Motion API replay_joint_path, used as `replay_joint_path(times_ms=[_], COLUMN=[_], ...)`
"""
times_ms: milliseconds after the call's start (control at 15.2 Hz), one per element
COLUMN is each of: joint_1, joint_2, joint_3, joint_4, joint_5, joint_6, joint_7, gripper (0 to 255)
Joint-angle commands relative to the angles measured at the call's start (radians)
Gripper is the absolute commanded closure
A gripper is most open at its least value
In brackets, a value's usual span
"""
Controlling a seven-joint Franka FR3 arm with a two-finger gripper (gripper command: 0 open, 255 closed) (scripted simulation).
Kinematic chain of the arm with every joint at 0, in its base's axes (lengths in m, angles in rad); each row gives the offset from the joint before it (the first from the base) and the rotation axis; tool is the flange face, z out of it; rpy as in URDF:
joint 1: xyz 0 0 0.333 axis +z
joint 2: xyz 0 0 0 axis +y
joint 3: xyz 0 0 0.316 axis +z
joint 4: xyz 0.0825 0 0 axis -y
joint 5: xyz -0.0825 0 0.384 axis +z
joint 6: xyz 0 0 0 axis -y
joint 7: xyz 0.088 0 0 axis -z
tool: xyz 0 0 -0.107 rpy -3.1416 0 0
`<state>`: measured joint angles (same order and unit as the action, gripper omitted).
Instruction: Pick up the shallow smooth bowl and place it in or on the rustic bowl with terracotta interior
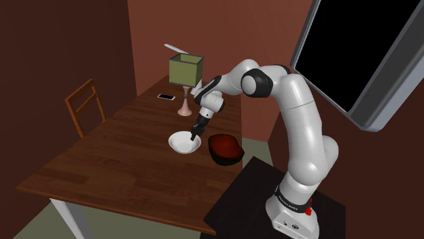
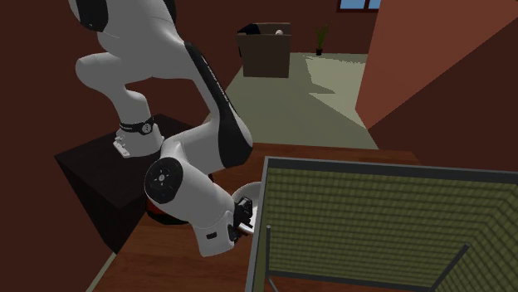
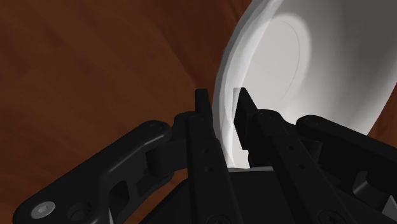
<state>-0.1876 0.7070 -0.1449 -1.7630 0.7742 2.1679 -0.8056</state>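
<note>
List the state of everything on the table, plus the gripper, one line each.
white bowl, upright, empty, resting on the table
gripper, shut on the white bowl's rim
dark bowl with red interior, upright, empty, beside the white bowl
lamp, upright
phone, lying flat

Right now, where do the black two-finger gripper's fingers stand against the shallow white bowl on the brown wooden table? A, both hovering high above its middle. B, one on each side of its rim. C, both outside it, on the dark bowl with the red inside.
B: in the wrist view the black gripper has its fingers one outside and one inside the shallow white bowl, clasping its rim between them.
</note>
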Motion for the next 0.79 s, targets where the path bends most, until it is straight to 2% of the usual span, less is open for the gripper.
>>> replay_joint_path(times_ms=[0, 330, 726], joint_1=[0.000, 0.000, 0.008], joint_2=[0.000, 0.000, -0.062], joint_3=[0.000, 0.000, -0.014], joint_4=[0.000, 0.000, -0.018], joint_5=[0.000, 0.000, -0.023], joint_6=[0.000, 0.000, -0.037], joint_7=[0.000, 0.000, 0.032], gripper=[255, 255, 255])
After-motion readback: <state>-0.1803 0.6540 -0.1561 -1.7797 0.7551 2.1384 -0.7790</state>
